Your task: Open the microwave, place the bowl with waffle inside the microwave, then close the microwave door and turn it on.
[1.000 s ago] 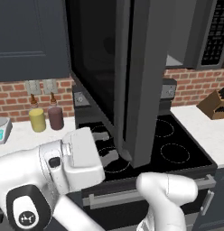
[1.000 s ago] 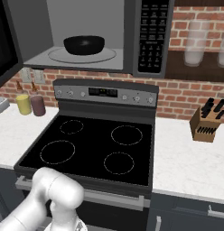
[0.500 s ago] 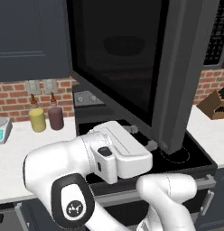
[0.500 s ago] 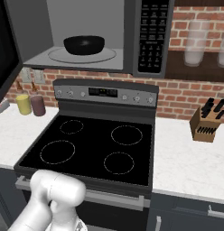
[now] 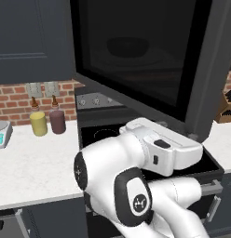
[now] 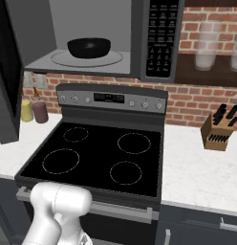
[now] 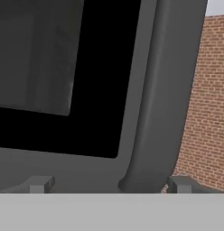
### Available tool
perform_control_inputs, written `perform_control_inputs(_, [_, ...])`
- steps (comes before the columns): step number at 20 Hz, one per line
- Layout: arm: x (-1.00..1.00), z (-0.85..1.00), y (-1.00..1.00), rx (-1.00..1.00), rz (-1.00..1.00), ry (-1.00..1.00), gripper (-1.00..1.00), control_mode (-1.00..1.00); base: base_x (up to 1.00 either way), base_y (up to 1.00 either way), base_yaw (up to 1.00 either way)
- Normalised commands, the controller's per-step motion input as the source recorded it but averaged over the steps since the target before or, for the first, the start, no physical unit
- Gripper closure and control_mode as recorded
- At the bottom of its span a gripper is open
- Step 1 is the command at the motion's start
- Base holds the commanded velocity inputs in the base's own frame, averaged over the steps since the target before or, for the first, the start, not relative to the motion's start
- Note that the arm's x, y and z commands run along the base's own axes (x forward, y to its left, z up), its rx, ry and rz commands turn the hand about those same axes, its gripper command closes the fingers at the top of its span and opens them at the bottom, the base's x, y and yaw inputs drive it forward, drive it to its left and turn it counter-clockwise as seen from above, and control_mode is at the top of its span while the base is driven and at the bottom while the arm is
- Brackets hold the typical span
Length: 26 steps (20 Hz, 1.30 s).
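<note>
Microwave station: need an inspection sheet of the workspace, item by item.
Surface: white counter both sides of a black stove; burners bare.
Job's things: microwave open; bowl sits on the turntable inside; waffle cannot be made out. Microwave door swung wide, its bar handle close before the hand camera.
Clutter: knife block; yellow bottle and dark red bottle; scale at the counter's left end.
Grippers: gripper open, jaws empty, just short of the handle.
Cables: nothing seen.
Surroundings: brick wall, dark cabinets.
</note>
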Motion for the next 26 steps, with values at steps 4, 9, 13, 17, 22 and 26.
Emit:
perform_control_inputs(4, [0.31, 0.00, -0.59, 0.06, 0.16, 0.00, -1.00, -1.00, 0.00, 0.00, 0.00])
perform_control_inputs(9, [0.37, 0.00, -0.59, 0.06, 0.16, 0.00, -1.00, -1.00, 0.00, 0.00, 0.00])
perform_control_inputs(13, [0.41, 0.00, -0.34, 0.02, 0.14, 0.00, -1.00, -1.00, 0.00, 0.00, 0.00])
perform_control_inputs(17, [0.62, 0.00, -0.02, 0.00, 0.11, 0.00, -1.00, -1.00, 0.00, 0.00, 0.00])
perform_control_inputs(22, [0.68, 0.00, 0.00, 0.00, 0.09, 0.00, -1.00, -1.00, 0.00, 0.00, 0.00])
perform_control_inputs(26, [0.74, 0.00, 0.00, 0.00, 0.09, 0.00, -1.00, -1.00, 0.00, 0.00, 0.00])
